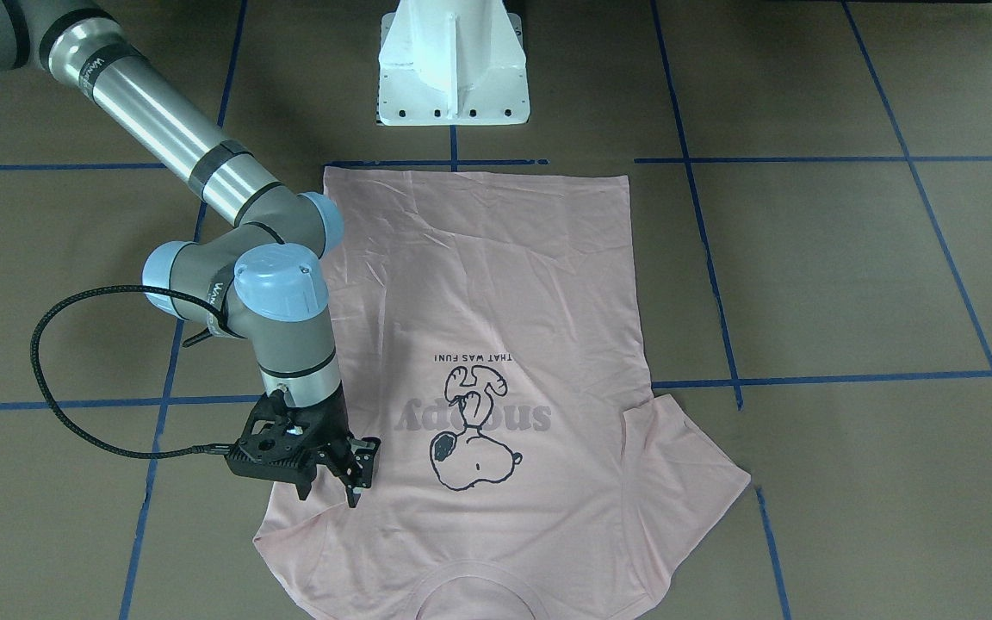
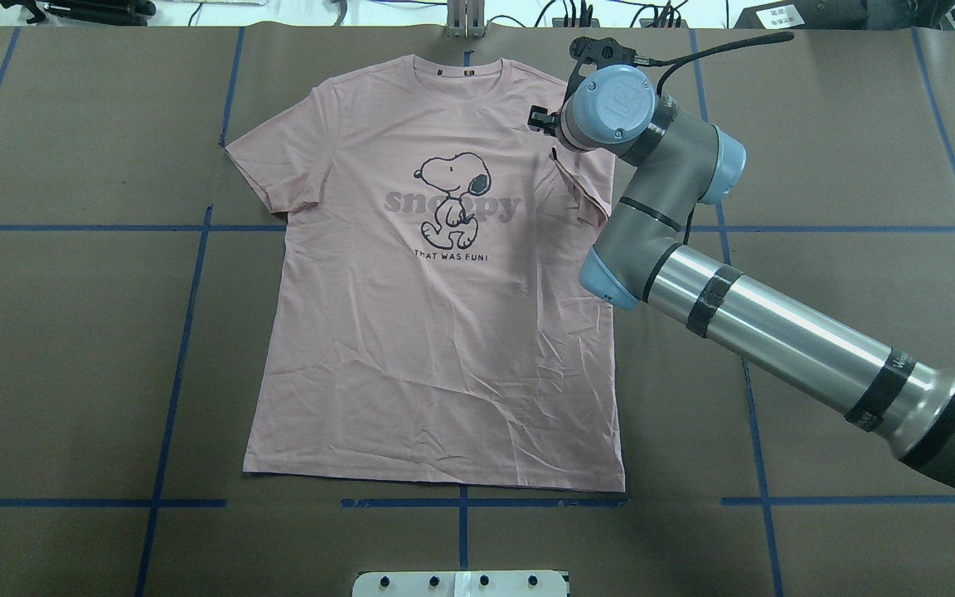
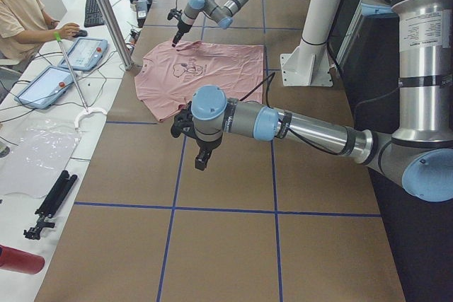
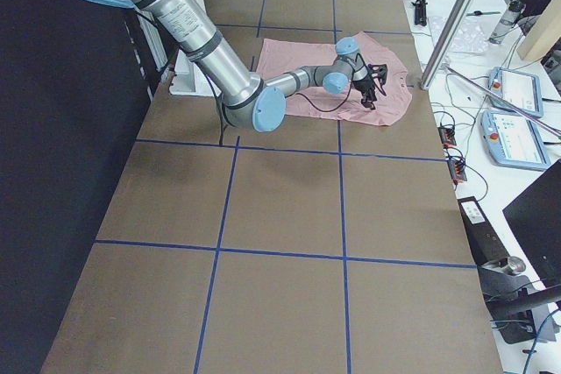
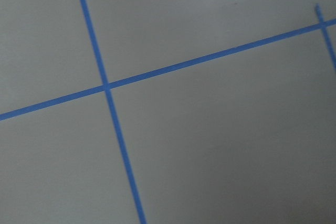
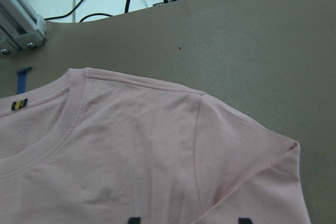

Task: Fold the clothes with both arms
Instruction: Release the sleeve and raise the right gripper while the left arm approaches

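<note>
The pale pink T-shirt (image 2: 436,332) lies flat on the brown table, print up, collar at the far edge. Its sleeve (image 2: 584,189) on my right side is folded inward over the body; the other sleeve (image 2: 278,166) is spread out. My right gripper (image 1: 330,495) is open and empty, just above the shoulder next to the folded sleeve. Its two fingertips (image 6: 135,219) show apart at the bottom of the right wrist view, over the shirt (image 6: 131,150). My left gripper (image 3: 200,159) shows only in the exterior left view, above bare table away from the shirt. I cannot tell if it is open.
The white pedestal base (image 1: 453,69) stands at the shirt's hem side. Blue tape lines (image 5: 107,87) grid the table. An aluminium post (image 3: 106,12), teach pendants (image 3: 85,51) and a seated operator (image 3: 18,12) are past the far table edge.
</note>
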